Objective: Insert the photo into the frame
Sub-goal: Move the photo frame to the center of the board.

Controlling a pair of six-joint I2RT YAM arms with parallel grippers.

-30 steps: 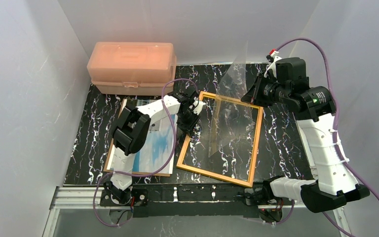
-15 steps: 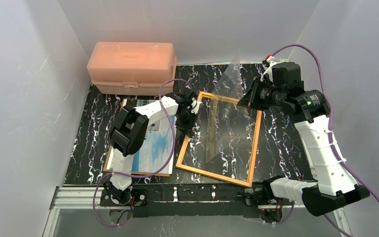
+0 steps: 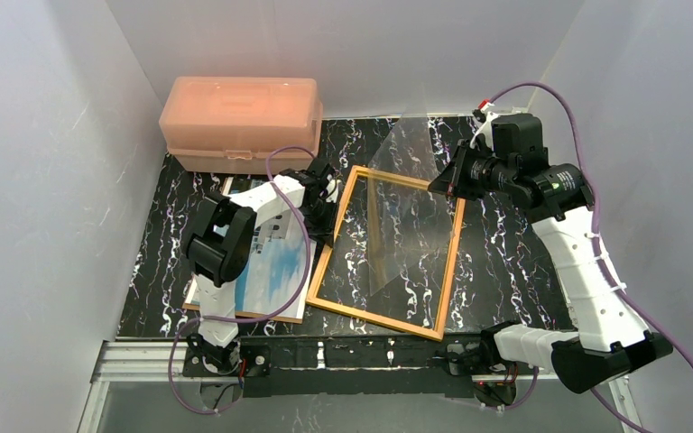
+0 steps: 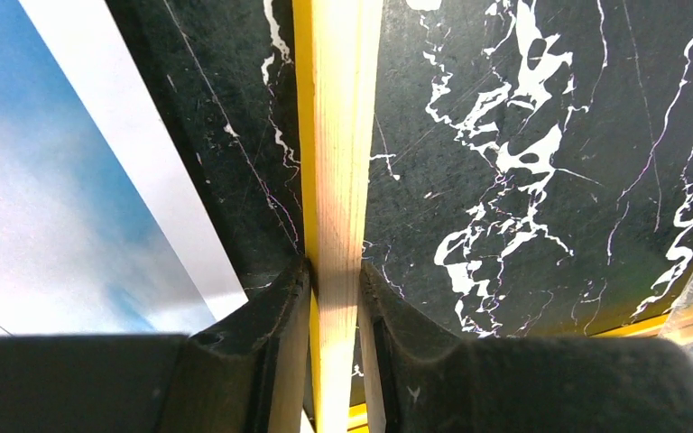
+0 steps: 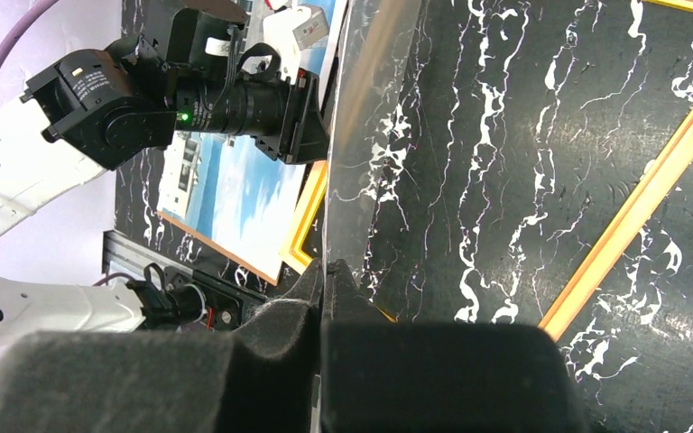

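The frame lies back-up on the black marbled table, its wooden back edge showing. My left gripper is shut on its left rail; in the left wrist view the pale wood rail runs up between the two fingers of the gripper. The photo lies face-up to the left of the frame, also seen in the left wrist view. My right gripper is shut on a clear sheet held tilted over the frame, edge-on in the right wrist view.
A pink plastic box stands at the back left. A brown backing board lies under the photo. White walls close in on both sides. The rail with the arm bases runs along the near edge.
The left gripper has dragged the frame leftward and turned it, and the photo and board have shifted slightly. The right gripper with the clear sheet has moved a little left.
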